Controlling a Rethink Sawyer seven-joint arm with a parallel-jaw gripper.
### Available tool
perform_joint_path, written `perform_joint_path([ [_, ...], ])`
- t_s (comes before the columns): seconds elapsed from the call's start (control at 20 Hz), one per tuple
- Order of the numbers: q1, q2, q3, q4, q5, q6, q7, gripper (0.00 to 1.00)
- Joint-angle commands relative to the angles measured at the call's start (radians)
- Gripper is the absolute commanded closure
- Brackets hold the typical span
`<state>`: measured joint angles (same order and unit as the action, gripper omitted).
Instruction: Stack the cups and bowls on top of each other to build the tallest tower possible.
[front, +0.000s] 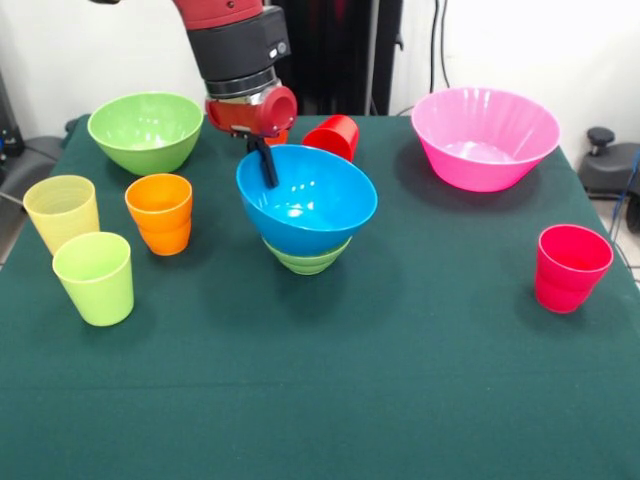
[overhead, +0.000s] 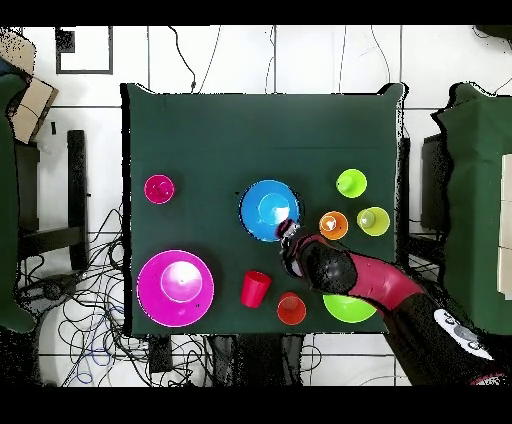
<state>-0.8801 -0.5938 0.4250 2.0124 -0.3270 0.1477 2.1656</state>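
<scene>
Table (front: 420, 400), green cloth, one item list, all placed from the blue bowl.

Blue bowl (front: 307, 198): large, tilted, near the table's middle, with the gripper at its rim, over a small light green bowl (front: 307, 257) whose rim and lower wall show beneath it.

Gripper (front: 266, 165): red and black arm coming down from above; a dark finger (front: 266, 163) dips over the blue bowl's far-left rim and into its hollow. Only that one finger shows plainly, so I cannot tell whether the pincer is spread or pinched on the rim. In the overhead view the gripper (overhead: 288, 232) meets the bowl's edge.

Red cup (front: 333, 136): lying on its side, just behind the blue bowl.

Orange cup (front: 160, 213): upright, left of the blue bowl, near; looks like two cups nested, though the join is not sure.

Pale yellow cup (front: 62, 211): upright, further left.

Lime green cup (front: 94, 277): upright, left and nearer the front, just beside the yellow one.

Large light green bowl (front: 146, 130): upright, behind and left.

Pink bowl (front: 485, 137): large, upright, behind and right, well apart.

Pinkish-red cup (front: 570, 267): upright, right and toward the front, well apart.

Another orange cup (overhead: 291, 308): partly hidden in the front view, beside the arm, near the red cup.
</scene>
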Motion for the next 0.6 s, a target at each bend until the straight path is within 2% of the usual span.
perform_joint_path([
  [0.05, 0.039, 0.049, -0.04, 0.016, -0.062, -0.083, 0.067, 1.0],
  [0.6, 0.046, 0.052, -0.039, 0.012, -0.047, -0.087, 0.062, 1.0],
])
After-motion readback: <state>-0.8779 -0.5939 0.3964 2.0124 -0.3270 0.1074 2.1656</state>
